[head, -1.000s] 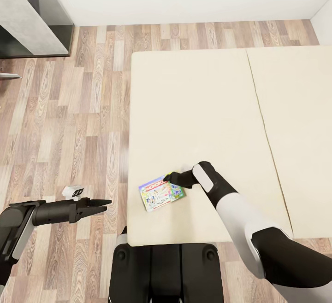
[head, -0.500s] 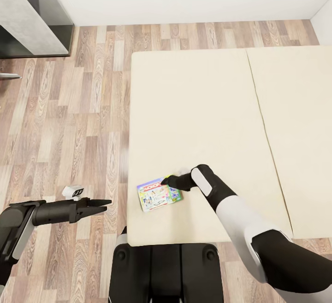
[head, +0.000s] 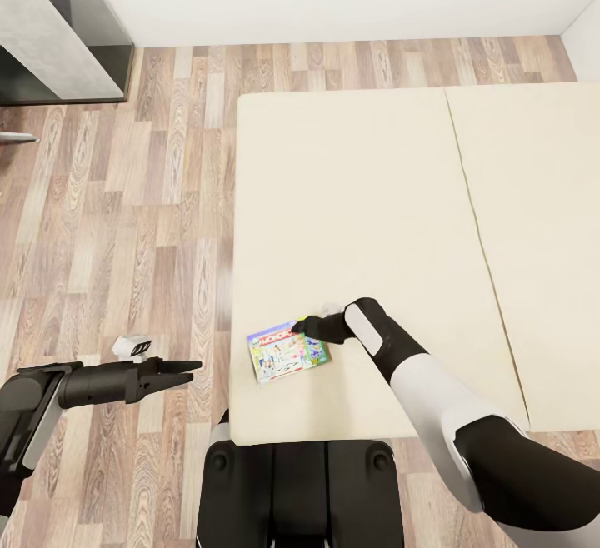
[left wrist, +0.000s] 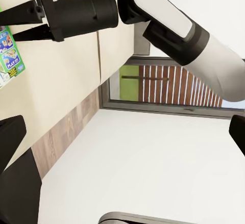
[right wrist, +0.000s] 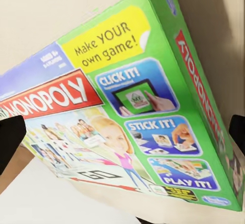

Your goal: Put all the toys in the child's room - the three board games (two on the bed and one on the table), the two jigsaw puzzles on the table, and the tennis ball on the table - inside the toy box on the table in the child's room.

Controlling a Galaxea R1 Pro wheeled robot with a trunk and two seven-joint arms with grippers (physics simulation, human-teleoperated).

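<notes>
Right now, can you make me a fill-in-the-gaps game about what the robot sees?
1. The board game lies on the cream ____.
2. The big word on its box is ____.
3. The right tool reaches to the box's ____ edge.
4. The left tool hangs above the wooden ____.

Missing words: bed; MONOPOLY; green; floor
</notes>
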